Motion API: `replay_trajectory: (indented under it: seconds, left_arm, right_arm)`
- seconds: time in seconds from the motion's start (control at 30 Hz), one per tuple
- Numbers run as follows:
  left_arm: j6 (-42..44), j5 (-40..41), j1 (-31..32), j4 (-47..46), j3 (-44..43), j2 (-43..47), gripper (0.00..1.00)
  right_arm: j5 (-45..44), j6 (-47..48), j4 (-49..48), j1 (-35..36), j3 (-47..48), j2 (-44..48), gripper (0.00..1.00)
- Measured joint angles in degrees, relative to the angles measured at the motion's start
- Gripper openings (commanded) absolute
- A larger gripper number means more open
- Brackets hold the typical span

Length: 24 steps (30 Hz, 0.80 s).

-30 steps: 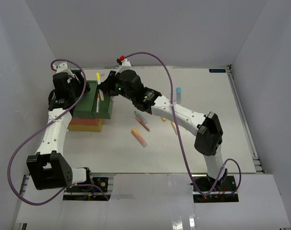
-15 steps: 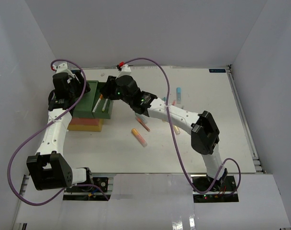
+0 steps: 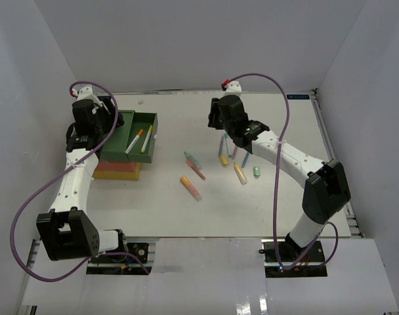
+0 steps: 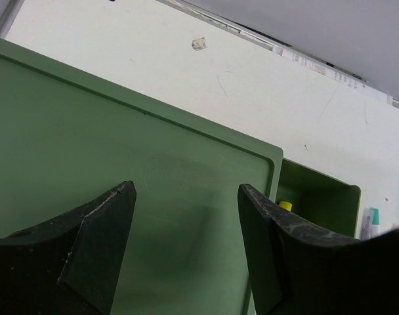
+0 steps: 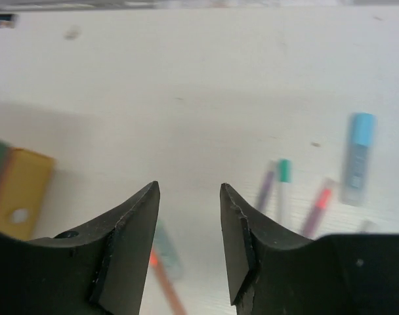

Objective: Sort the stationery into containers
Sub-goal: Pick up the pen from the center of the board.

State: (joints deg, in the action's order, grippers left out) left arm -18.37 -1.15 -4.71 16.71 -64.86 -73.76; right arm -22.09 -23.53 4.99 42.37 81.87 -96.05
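Containers (image 3: 118, 168) show on my overhead feed as one stack at the left of the white table (image 3: 167, 216), dark green over red-pink over yellow, the bulkiest thing standing on that surface. The green drawer (image 3: 153, 128) on top is slid out toward the middle of the table, open to the camera. My left arm runs up the left side to the stack, and the left gripper (image 3: 118, 121) hangs over the flat green top. On its wrist feed the fingers (image 4: 88, 249) are spread, with only green plastic showing in the gap, so it is released and carrying nothing. My right arm reaches out to the far middle of the table, well apart from the stack. The right gripper (image 3: 214, 115) is parted too; its fingers (image 5: 130, 243) frame white table with a pale teal pen and a red-pink one lying on it, and nothing is pinched between them. Smallest of all is the stationery (image 3: 198, 172), split between two places. Two pieces lie side by side on a slant inside the drawer, a white pen with an orange end (image 3: 134, 141) and a yellow pen (image 3: 147, 138). The others lie loose on the table between the stack and my right arm: a pale teal pen (image 3: 189, 157) just beside a red-pink one, and an orange-and-pink marker (image 3: 190, 187) nearer to me. A cluster of yellow, orange, blue and teal pieces (image 3: 241, 173) sits by the right forearm, which hides part of it, so I cannot count them.
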Motion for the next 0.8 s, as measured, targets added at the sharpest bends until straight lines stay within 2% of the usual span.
replay_trajectory:
  seconds: [0.13,0.3,0.8]
  left_arm:
    - [0.0,-0.04,0.0,0.0,0.0,0.0,0.74]
    - [0.0,-0.04,0.0,0.0,0.0,0.0,0.75]
    - [0.07,-0.15,-0.04,0.02,0.0,0.02,0.75]
  right_arm:
    - [-0.94,3.45,2.27,-6.95,-5.49,0.22,0.46]
    - [0.09,7.1,5.57,-10.75,-6.75,-3.89,0.44]
    - [4.31,10.54,8.63,-12.35,-1.4,-19.89,0.4]
